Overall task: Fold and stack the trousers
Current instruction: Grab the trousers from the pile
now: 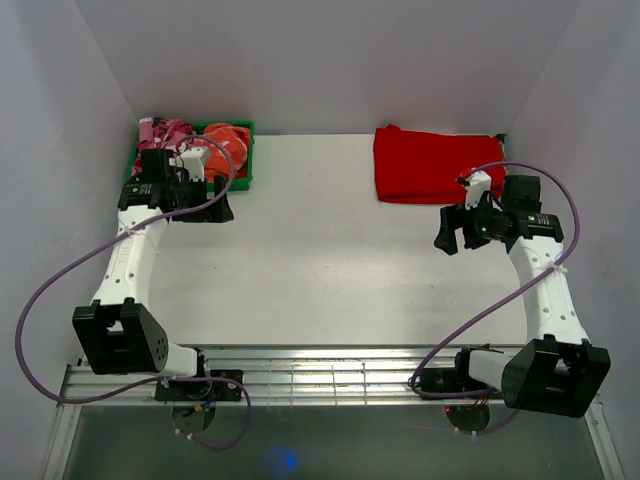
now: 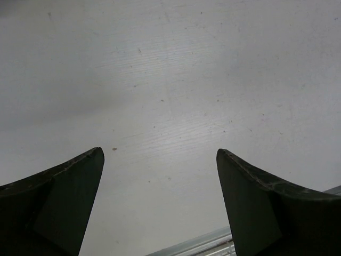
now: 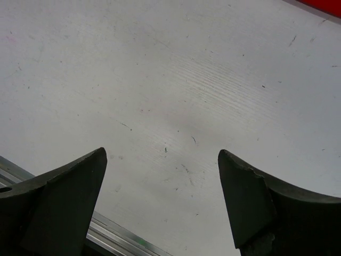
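Orange-red trousers (image 1: 228, 143): bunched in the green bin (image 1: 249, 160), just beyond our left pincer (image 1: 212, 208).
Pincers: both wide and empty, right pincer (image 1: 452, 233) well apart.
Risk: we may snag the pink cloth (image 1: 163, 130) alongside.

The orange-red cloth trousers, mottled with white speckles and splotches (image 1: 228, 143), lie unfolded as a crumpled, rounded bundle. The legs cannot be told apart in the heap. The bundle sits inside a green plastic crate (image 1: 249, 155) at the far left corner of the white surface (image 1: 320, 260), filling the crate's right side, touching a pink patterned cloth (image 1: 165, 130) on its left. Its near-left part is hidden behind the left arm (image 1: 150, 190).
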